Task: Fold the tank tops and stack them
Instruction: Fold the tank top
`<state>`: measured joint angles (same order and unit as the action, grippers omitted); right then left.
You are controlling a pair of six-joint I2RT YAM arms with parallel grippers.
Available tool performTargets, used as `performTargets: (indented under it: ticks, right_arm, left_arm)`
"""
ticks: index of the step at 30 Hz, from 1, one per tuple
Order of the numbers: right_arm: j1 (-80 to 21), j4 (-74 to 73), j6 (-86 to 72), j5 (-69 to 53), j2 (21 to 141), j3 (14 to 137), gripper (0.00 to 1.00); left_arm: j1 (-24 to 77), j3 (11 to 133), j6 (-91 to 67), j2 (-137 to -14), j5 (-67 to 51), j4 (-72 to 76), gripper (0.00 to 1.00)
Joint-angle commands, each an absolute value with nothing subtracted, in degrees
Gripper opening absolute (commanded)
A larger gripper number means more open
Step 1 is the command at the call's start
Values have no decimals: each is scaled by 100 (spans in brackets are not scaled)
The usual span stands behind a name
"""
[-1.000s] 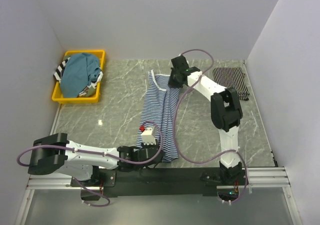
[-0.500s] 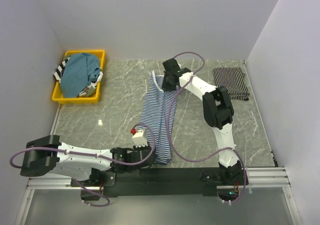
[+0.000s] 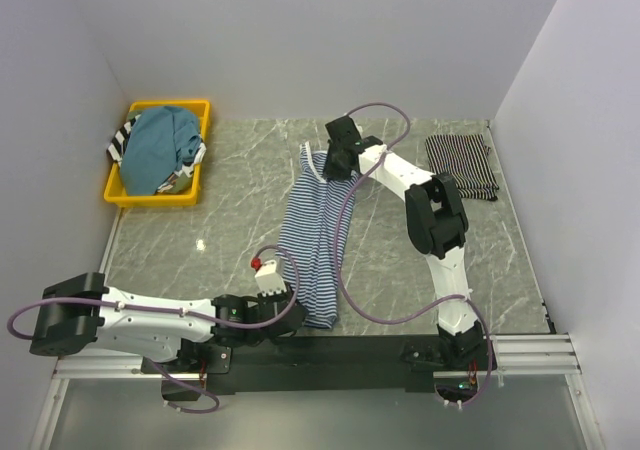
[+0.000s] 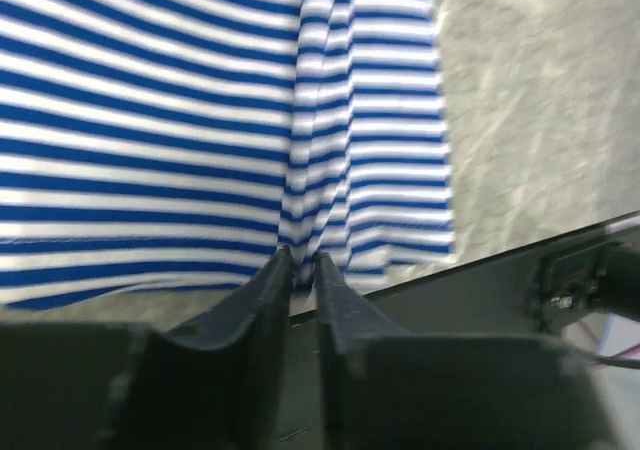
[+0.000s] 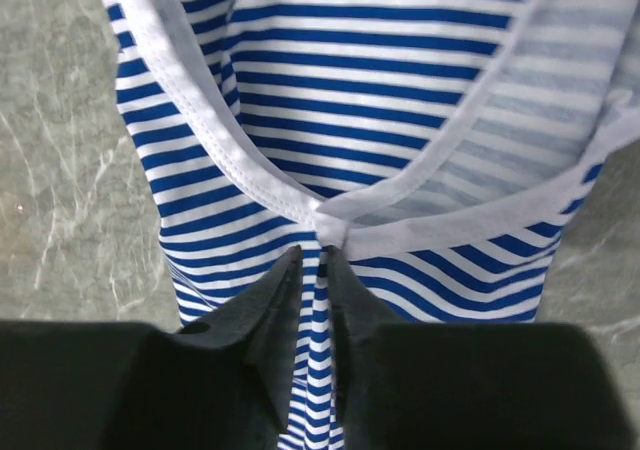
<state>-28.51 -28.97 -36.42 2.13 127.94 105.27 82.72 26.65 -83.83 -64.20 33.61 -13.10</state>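
Note:
A blue-and-white striped tank top [image 3: 315,235] lies lengthwise on the marble table, folded into a narrow strip. My left gripper [image 3: 297,313] is at its near hem. In the left wrist view its jaws [image 4: 303,260] stand a narrow slit apart, with the bunched hem [image 4: 310,220] pinched at their tips. My right gripper [image 3: 338,173] is at the far neckline. In the right wrist view the gripper [image 5: 315,253] is nearly closed on striped cloth just below the white-trimmed seam [image 5: 330,225]. A folded black striped tank top [image 3: 462,165] lies at the far right.
A yellow bin [image 3: 157,198] at the far left holds a teal top [image 3: 160,145] and other striped cloth. Grey walls stand on three sides. The black mounting rail [image 3: 330,350] runs along the near edge, with purple cables looping over the table.
Both grippers have carried the top's right side slightly leftward. The left arm has moved slightly to the left.

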Motion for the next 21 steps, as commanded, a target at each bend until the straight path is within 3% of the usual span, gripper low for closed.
performTargets:
  ticks: [1, 5, 9, 15, 21]
  right_arm:
    - [-2830, -2303, -3639, 343, 12674, 10451, 29]
    - [-2830, -2022, -3621, 229, 12385, 10091, 43]
    - [-2839, -1916, -3569, 202, 12103, 9853, 43]
    - [-2830, -1977, -3516, 448, 11830, 9694, 43]
    - [-2839, -1925, -3542, 457, 11646, 9405, 42]
  left_arm:
    - [8314, 2637, -8508, -6319, 3252, -1608, 24]
    - [8314, 2637, -8727, -6110, 3383, -1880, 41]
    - [8314, 2698, -8807, -5705, 3630, -2293, 47]
    - [8314, 3181, -8201, -5616, 3744, -2505, 41]
    - [8314, 4068, -7437, -6512, 3700, -2663, 33]
